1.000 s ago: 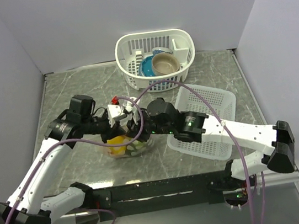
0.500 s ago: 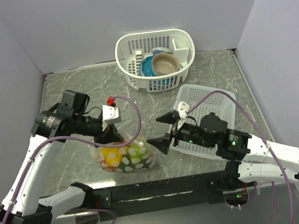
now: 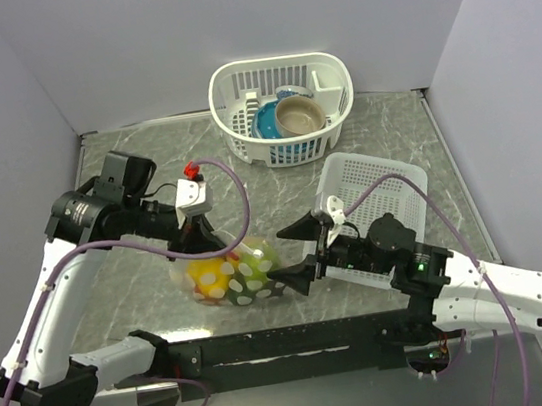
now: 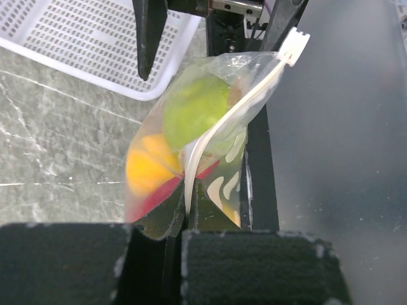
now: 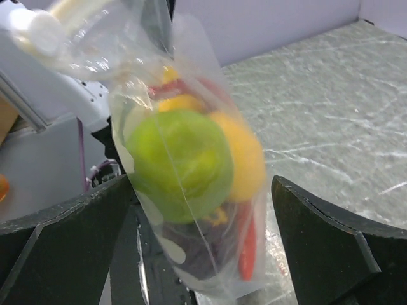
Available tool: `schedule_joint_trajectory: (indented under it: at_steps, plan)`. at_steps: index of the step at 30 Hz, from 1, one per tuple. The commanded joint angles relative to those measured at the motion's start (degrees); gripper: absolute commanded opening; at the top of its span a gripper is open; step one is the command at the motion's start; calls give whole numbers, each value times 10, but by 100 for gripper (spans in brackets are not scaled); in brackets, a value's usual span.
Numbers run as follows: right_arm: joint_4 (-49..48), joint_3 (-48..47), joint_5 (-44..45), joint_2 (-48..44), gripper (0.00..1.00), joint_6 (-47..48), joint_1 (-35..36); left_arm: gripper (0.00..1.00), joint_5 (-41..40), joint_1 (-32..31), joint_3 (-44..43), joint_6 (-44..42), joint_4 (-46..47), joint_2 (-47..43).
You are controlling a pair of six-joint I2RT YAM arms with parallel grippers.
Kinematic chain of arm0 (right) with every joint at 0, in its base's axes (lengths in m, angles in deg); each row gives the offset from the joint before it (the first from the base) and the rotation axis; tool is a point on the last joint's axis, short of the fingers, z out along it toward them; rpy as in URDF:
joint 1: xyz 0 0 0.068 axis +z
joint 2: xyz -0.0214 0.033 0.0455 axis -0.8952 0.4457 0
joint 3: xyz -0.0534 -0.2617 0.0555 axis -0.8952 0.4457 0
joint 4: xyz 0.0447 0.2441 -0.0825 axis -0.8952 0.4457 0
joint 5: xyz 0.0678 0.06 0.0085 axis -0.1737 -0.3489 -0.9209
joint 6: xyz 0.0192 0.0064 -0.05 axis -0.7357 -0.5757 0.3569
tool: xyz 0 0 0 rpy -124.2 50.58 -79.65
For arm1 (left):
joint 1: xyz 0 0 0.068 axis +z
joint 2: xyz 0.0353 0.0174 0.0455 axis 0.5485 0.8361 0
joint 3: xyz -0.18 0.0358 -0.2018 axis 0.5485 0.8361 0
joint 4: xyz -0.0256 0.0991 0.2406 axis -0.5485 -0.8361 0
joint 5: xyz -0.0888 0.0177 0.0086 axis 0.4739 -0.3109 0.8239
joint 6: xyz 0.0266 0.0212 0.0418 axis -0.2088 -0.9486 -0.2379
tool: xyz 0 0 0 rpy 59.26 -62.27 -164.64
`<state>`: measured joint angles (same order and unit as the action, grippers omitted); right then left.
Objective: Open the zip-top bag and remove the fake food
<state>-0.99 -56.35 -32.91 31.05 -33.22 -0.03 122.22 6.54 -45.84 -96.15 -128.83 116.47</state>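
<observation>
- Zip-top bag (image 3: 231, 274): clear plastic with white polka dots, bulging, hanging from the left gripper (image 4: 189, 213), which pinches its white zip strip.
- Fake food (image 5: 181, 165): glossy lime green, yellow-orange and red pieces, all inside the bag.

Above the bag (image 3: 229, 278), the left gripper (image 3: 193, 242) clamps its top and blocks access. Right of the bag, the right gripper (image 3: 285, 254) gapes close by, with the flat basket (image 3: 405, 184) just beyond. Left of and behind the bag, bare table (image 3: 125, 173) gives passage up to the oval basket (image 3: 232, 138). In front of the bag runs the black rail (image 3: 290, 340).
</observation>
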Motion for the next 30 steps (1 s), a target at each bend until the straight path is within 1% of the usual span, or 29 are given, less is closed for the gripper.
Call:
schedule_joint_trajectory:
  at_steps: [1, 4, 9, 14, 17, 19, 24, 29, 30]
  plan:
    - [-22, -40, -32, -10, 100, 8, 3, 2, 31, -3, 4, -4, -18, -12]
    - [2, -49, -40, -20, 100, 12, 4, 2, 28, -3, 10, -4, -17, -16]
    - [-25, -48, -46, -27, 100, 15, 5, 2, 40, -3, 18, -5, -17, -13]
    - [-67, -67, -55, 35, 100, 21, 7, 2, 52, -2, 10, 0, -17, -6]
    - [-95, -74, -44, 66, 100, 23, 7, 2, 55, -3, 12, 2, -17, -3]
    - [-120, -73, -28, 78, 100, 25, 7, 2, 59, -3, 16, 2, -17, -3]
    - [-134, -79, -21, 87, 99, 36, 7, 3, 63, -2, 26, -1, -18, -2]
    - [-133, -89, -19, 85, 95, 46, 7, 3, 70, -3, 38, -7, -18, 2]
    - [-132, -92, -22, 85, 89, 50, 7, 3, 70, -3, 37, -7, -17, 3]
